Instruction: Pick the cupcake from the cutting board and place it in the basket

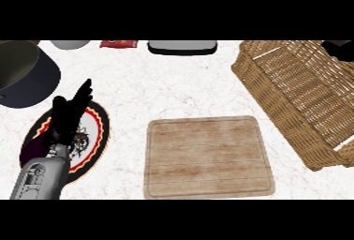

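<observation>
Left hand (68,117) rests open, fingers straight, holding nothing, above the plate (97,140); cutting board (207,157) alongside.

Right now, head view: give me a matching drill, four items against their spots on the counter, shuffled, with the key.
Items:
1. cutting board
2. basket
3. left hand
4. dark pot

Places:
A. upper left corner
B. right side
C. over the round plate at left
D. lower centre

Pairs: 1-D, 2-B, 3-C, 4-A
</observation>
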{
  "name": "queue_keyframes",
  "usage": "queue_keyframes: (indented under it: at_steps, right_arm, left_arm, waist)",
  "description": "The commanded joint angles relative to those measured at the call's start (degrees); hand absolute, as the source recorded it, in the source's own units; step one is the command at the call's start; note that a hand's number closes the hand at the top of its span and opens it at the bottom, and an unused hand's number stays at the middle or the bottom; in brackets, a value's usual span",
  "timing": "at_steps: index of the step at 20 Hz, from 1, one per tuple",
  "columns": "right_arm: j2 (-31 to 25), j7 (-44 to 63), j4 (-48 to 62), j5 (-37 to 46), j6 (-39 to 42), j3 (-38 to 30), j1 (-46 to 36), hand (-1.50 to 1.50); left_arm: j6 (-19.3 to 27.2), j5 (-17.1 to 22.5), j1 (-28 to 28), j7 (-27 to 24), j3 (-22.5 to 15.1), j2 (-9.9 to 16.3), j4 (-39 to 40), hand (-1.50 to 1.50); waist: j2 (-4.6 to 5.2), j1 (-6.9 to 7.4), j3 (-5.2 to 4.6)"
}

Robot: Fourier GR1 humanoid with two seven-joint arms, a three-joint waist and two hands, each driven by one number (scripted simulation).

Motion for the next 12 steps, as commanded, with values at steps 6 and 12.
queue_keyframes:
  at_steps: [6, 12]
  right_arm:
    - [3.3, -3.3, 13.8, -3.2, -1.7, -4.7, 0.4, -1.50]
    - [5.3, -8.1, 16.2, -6.3, -7.4, -8.6, -0.3, -1.50]
  left_arm:
    - [-1.6, 1.3, 1.7, -0.4, 1.6, 1.6, -1.4, 0.00]
    - [-0.2, -0.6, 1.5, 0.2, -0.8, -0.7, -1.3, 0.00]
  waist:
    - [-0.06, 0.13, 0.01]
    - [-0.13, -0.11, 0.02]
